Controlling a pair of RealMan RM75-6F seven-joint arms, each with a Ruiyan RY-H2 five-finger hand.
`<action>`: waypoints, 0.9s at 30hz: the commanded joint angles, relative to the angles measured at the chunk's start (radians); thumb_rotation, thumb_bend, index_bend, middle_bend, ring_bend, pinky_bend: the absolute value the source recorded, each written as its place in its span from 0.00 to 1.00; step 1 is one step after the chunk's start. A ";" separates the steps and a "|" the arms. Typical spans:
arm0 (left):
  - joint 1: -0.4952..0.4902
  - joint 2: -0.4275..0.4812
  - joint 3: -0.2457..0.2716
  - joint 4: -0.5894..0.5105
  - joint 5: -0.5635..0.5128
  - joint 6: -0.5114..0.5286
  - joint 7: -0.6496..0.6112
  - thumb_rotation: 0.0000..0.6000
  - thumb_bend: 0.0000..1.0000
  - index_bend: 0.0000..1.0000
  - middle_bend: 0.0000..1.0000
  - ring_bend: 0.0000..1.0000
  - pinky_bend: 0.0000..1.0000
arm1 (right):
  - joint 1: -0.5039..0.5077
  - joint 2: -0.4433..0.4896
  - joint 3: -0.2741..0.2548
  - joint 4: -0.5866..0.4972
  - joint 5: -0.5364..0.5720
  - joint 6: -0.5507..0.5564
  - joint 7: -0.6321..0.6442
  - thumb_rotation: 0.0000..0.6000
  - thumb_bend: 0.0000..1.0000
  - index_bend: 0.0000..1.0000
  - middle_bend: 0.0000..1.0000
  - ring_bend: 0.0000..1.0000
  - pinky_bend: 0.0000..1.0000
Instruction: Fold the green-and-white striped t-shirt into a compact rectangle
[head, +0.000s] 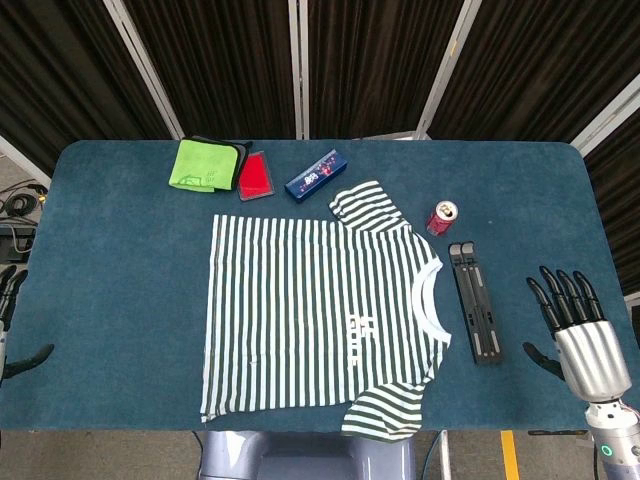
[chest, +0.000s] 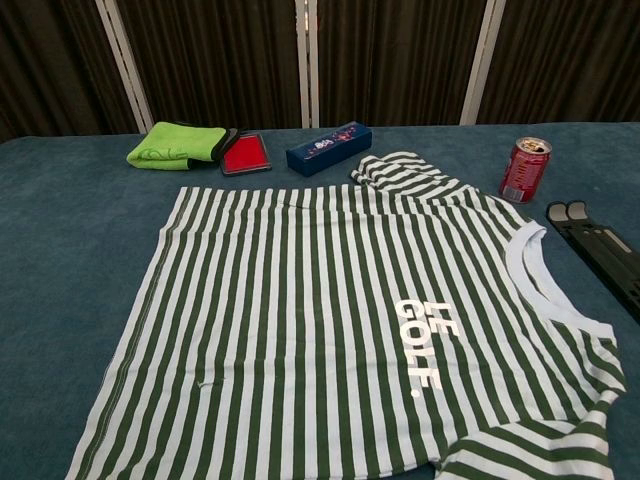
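the t-shirt (head: 320, 310) lies flat and unfolded in the middle of the head view, on the blue table (head: 120, 260). its collar points to the right of the frame and its hem runs down the left side. one sleeve lies at the top centre, the other hangs at the bottom edge of the table. white "le golf" lettering shows on the chest near the collar.

the right hand (head: 578, 325) sits at the lower right of the head view, well apart from the shirt, palm side down with fingers spread and straight, holding nothing. a black folding stand (head: 474, 300) lies between it and the collar, just beside the collar band.

the left hand (head: 12, 320) shows only as a sliver at the lower left edge of the head view, well apart from the hem; a few dark fingertips show, and whether it is spread or curled cannot be told. the chest view shows neither hand.

along the top of the frame, above the shirt, lie a green cloth (head: 205, 165), a red card (head: 257, 177) touching its dark edge, and a blue box (head: 314, 174) near the upper sleeve. a red can (head: 441, 217) stands upright to the right of that sleeve, just above the stand.
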 joint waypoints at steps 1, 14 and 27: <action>0.003 0.003 -0.002 0.002 0.005 -0.003 -0.009 1.00 0.00 0.00 0.00 0.00 0.00 | -0.004 0.001 0.001 0.000 -0.005 -0.012 -0.001 1.00 0.00 0.00 0.00 0.00 0.00; 0.011 0.013 -0.005 0.002 0.017 -0.014 -0.035 1.00 0.00 0.00 0.00 0.00 0.00 | 0.068 -0.004 -0.109 0.046 -0.175 -0.202 0.088 1.00 0.00 0.24 0.00 0.00 0.00; 0.001 -0.005 -0.022 0.017 -0.018 -0.061 0.000 1.00 0.00 0.00 0.00 0.00 0.00 | 0.205 -0.252 -0.167 0.360 -0.390 -0.313 0.165 1.00 0.01 0.36 0.01 0.00 0.00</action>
